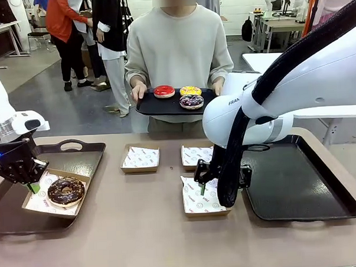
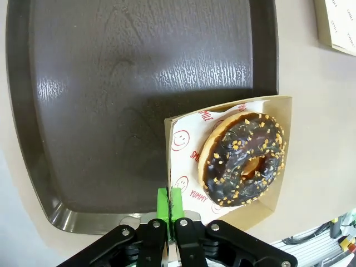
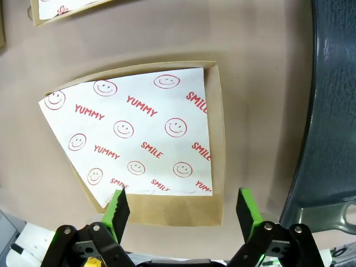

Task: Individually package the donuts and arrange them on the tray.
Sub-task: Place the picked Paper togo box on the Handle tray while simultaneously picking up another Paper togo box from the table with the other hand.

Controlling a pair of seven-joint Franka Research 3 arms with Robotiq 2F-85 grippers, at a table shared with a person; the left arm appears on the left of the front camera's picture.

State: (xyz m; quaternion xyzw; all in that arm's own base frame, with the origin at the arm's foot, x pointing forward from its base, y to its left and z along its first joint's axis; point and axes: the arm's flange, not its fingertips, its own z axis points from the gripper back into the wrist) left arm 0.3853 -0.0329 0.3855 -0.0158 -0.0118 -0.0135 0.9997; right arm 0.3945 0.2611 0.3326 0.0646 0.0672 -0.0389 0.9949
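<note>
Nearest the lens, the right arm's white shell bears black letters "FRAN" (image 1: 234, 100), the rest cut off by the curve. Its right gripper (image 3: 181, 193) hangs with jaws spread wide and nothing between them, above a brown cardboard box (image 3: 216, 139) lined with white paper (image 3: 139, 133) printed in red with "YUMMY", "SMILE" and smiley faces. This box lies on the table just beside the right tray (image 1: 298, 187). Two more lined boxes (image 1: 140, 157) (image 1: 196, 154) sit behind it, their print too small to read. The left gripper (image 2: 168, 196) has its green pads pressed together at the edge of another such box; whether cardboard is pinched between them cannot be told. In that box rests the chocolate donut (image 2: 243, 159), a dark glossy ring with pale nut crumbs, on the left tray (image 2: 111, 83), one side over the rim. Across the table a person's hands (image 1: 139, 91) hold a black tray (image 1: 150, 105) carrying the red donut (image 1: 164, 91), yellow donut (image 1: 190, 90) and purple donut (image 1: 191, 101).
</note>
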